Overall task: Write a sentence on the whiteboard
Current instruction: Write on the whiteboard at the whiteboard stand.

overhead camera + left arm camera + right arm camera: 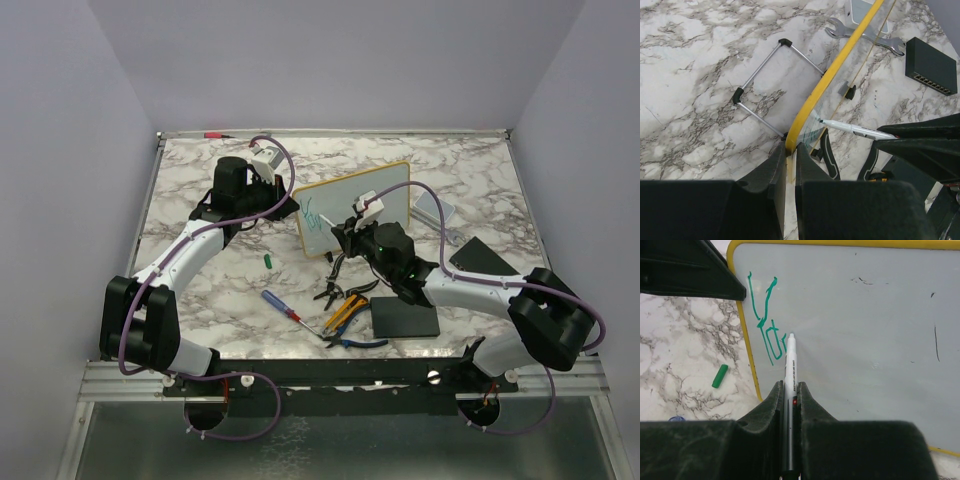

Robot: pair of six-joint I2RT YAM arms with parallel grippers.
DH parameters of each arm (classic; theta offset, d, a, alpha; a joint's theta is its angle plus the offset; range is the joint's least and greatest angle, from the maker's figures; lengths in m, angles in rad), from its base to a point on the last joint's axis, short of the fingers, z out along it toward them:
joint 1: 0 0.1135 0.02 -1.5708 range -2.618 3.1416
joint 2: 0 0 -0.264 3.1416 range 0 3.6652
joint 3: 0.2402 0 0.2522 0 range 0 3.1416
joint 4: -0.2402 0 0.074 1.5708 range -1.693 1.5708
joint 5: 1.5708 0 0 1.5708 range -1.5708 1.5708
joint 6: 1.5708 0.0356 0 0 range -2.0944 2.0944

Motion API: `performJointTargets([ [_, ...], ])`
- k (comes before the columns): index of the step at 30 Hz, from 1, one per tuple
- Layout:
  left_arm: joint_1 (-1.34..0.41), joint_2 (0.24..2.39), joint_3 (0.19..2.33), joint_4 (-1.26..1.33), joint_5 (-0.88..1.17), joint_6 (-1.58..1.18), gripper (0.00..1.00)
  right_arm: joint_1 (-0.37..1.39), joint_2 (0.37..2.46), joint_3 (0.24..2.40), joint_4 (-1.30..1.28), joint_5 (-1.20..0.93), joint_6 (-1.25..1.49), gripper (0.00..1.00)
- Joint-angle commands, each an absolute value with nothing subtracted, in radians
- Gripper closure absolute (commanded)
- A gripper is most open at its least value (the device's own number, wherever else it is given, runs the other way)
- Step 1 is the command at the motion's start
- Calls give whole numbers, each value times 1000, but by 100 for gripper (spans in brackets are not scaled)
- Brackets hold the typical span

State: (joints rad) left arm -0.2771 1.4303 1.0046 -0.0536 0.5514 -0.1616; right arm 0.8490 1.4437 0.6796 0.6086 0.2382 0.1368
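The whiteboard (352, 208) with its yellow frame stands tilted on the marble table. My left gripper (789, 151) is shut on the whiteboard's yellow left edge (812, 107). My right gripper (790, 389) is shut on a white marker (789, 365), its tip touching the whiteboard (855, 330). The sentence (765, 320) is a few teal-green strokes at the board's upper left, ending beside the marker tip. In the top view the right gripper (352, 226) sits in front of the board, and the green writing (315, 216) shows at its left end.
A green marker cap (268, 259) lies left of the board. A blue-handled screwdriver (279, 304), pliers (345, 312) and a flat black pad (405, 318) lie in front. A wrench (865, 37) and a black box (931, 65) lie right of the board.
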Motion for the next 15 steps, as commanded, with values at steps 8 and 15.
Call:
performJointTargets([
  [8, -279, 1404, 1022, -57, 532, -148, 96, 842, 1448, 619, 595, 253, 166, 99],
  [15, -279, 1403, 1020, -57, 531, -148, 96, 842, 1437, 598, 588, 267, 177, 99],
])
